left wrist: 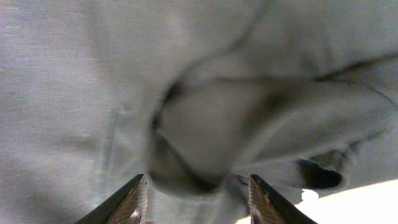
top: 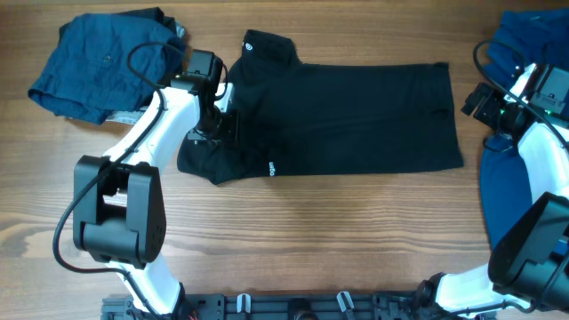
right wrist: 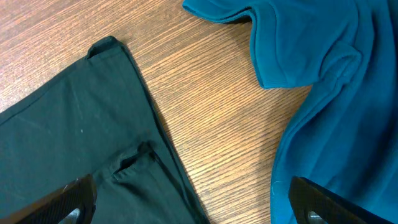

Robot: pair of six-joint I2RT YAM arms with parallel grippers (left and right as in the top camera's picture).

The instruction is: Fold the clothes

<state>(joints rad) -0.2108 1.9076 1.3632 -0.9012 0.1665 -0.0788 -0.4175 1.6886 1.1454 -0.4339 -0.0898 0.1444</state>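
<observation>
The black collared shirt lies flat across the table's middle, folded lengthwise, with its collar at the upper left and a small white logo near its front left edge. My left gripper is over the shirt's left sleeve area. In the left wrist view its fingers are open, with bunched shirt fabric between and ahead of them. My right gripper hovers open off the shirt's right hem. In the right wrist view its fingers straddle bare wood between the black shirt and a royal blue garment.
A dark blue garment lies crumpled at the back left. The royal blue garment spreads along the right edge under the right arm. The wooden table shows bare wood in front of the shirt.
</observation>
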